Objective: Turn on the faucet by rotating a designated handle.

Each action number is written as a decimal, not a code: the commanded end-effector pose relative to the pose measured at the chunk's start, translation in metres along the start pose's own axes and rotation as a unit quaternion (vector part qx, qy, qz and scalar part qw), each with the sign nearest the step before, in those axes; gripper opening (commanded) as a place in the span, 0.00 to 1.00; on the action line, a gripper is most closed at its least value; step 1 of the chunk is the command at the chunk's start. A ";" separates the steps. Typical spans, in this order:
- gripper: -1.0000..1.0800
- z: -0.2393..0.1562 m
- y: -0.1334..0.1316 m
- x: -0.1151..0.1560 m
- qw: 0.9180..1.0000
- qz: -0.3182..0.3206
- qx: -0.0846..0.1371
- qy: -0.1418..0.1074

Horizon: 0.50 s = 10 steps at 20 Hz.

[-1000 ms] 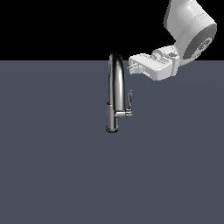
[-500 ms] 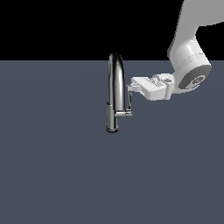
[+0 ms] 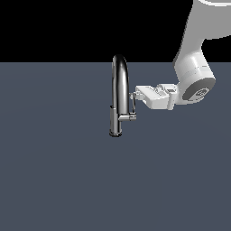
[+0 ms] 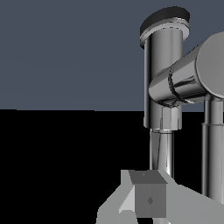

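The handle [image 3: 133, 104] sits on the faucet's [image 3: 118, 92] exterior-view right; the fingers [image 3: 133, 95] seemingly touch it.

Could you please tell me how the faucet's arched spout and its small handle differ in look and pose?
The spout is a tall, thick tube rising from the base and curving over at the top; the handle is a thin, short blade standing upright beside it. The spout grows straight from the faucet body, while the handle sits on a short horizontal stub at the exterior view's right. The gripper is at the handle, not the spout. Both are shiny chrome.
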State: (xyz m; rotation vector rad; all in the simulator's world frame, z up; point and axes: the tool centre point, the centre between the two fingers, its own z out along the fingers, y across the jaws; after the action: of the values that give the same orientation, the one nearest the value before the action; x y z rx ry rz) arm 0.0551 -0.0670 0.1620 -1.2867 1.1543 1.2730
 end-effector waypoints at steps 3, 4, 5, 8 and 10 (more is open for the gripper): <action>0.00 0.000 0.005 -0.001 1.000 0.000 0.000 0.000; 0.00 0.000 0.007 -0.001 1.000 0.000 0.000 0.000; 0.00 0.000 0.010 -0.001 1.000 0.000 0.000 0.000; 0.00 0.001 0.017 -0.002 1.000 0.000 0.000 0.000; 0.00 0.000 0.022 -0.003 1.000 0.000 0.000 0.000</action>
State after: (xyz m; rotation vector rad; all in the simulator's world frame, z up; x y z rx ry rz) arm 0.0370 -0.0684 0.1640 -1.2862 1.1541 1.2730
